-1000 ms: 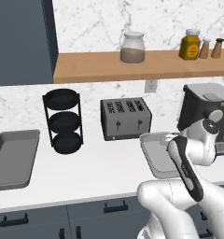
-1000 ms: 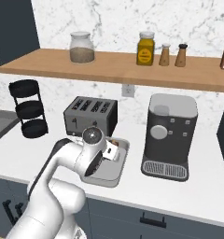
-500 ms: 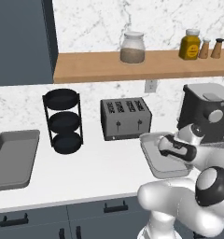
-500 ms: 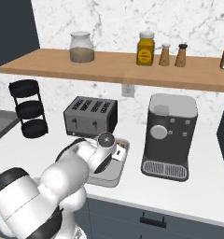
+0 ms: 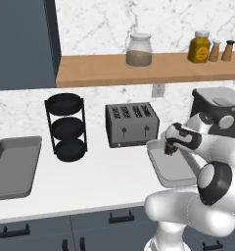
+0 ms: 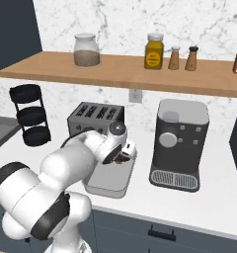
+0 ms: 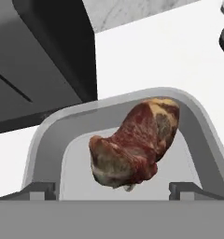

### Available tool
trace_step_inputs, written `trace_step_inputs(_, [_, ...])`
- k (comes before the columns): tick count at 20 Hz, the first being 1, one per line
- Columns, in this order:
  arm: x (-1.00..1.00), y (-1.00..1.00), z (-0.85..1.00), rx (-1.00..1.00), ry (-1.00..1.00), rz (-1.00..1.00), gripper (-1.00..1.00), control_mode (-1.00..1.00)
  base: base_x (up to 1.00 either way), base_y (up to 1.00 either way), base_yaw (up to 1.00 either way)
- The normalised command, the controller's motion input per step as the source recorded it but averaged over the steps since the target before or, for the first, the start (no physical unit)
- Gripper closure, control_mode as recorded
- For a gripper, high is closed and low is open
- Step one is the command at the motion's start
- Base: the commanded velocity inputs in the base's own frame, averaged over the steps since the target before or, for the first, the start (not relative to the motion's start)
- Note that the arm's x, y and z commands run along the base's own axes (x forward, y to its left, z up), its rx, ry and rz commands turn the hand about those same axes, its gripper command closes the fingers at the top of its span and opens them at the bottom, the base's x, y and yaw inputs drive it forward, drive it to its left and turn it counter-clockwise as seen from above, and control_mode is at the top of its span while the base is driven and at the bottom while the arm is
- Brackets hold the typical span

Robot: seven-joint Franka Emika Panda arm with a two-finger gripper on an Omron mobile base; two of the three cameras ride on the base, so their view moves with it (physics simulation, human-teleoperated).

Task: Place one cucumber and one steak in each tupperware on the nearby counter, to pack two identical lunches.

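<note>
**One steak over the near tupperware, jaws parted**

One steak (image 7: 135, 142) is below the hand camera, and the pincer (image 5: 169, 148) stands wide: its two tips sit at the far left and right of the hand view, well clear of the meat on both sides, with no pad touching it. Whether the steak rests on the floor of the box or is in the air above it, I cannot tell. It lies over the grey tupperware (image 5: 161, 166), inside its rim, toward the back wall.

A second ago the arm reached in from lower down, with the hand over the front part of the box. Now the wrist has swung up and round, and the hand sits over the back edge of the tupperware, close to the toaster (image 5: 131, 123). The tupperware has not shifted on the counter (image 5: 105, 181); it lies between the toaster and the coffee machine (image 6: 179, 143), as before.

Farther left stand the black three-tier rack (image 5: 66, 126) and a flat grey tray (image 5: 14, 164), both where they were.
</note>
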Motion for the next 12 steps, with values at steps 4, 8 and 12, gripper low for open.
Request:
trace_step_inputs(4, [-0.61, 0.43, 0.61, -0.04, -0.08, 0.01, -1.0, -1.0, 0.0, 0.0, 0.0])
trace_step_inputs(8, [-1.0, 0.77, 0.32, -0.15, -0.2, 0.05, -1.0, -1.0, 0.0, 0.0, 0.0])
trace_step_inputs(12, [-1.0, 0.62, 0.11, -0.17, -0.33, 0.04, -1.0, -1.0, 0.0, 0.0, 0.0])
